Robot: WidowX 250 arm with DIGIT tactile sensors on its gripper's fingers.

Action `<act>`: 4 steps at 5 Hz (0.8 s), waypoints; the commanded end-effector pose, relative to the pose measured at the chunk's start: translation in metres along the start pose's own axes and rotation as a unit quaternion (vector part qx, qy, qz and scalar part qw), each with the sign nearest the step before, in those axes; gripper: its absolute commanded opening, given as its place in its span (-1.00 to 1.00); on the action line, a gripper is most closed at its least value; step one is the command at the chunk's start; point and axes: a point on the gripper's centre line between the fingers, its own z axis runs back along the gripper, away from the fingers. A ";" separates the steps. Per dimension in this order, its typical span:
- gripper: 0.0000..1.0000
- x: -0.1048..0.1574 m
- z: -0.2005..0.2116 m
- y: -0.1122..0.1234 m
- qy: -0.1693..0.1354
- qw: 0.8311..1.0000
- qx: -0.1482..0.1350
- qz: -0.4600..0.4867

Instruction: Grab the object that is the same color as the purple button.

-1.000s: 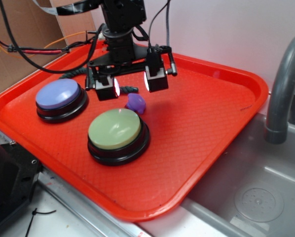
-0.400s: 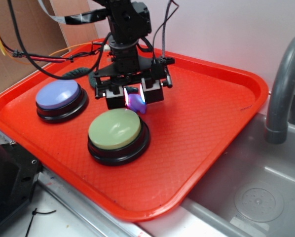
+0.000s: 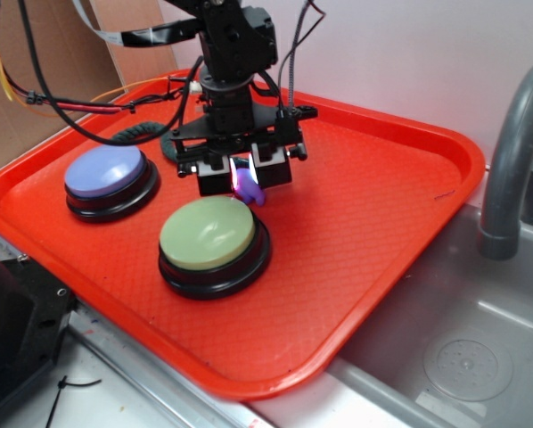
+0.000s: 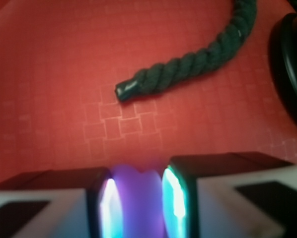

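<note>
From my feed I see a pale, plain wall (image 3: 409,53) behind the work area, evenly lit with no hard shadows. At the upper left stands brown cardboard (image 3: 44,116). A red tray (image 3: 373,223) with a waffled surface fills most of the view, sitting at the edge of a grey metal sink (image 3: 463,330) with a round drain (image 3: 467,366) at the lower right. A grey curved faucet (image 3: 507,152) rises on the right. A pale counter strip (image 3: 97,374) runs along the bottom left.

End effector (image 3: 244,175) lowered, jaws apparently nearly closed
</note>
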 end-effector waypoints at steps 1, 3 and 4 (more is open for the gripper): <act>-1.00 0.029 0.047 0.012 -0.012 0.992 -0.039 -0.116; -1.00 0.047 0.096 0.018 0.033 0.941 -0.066 -0.330; -1.00 0.051 0.124 0.029 0.017 0.923 -0.084 -0.374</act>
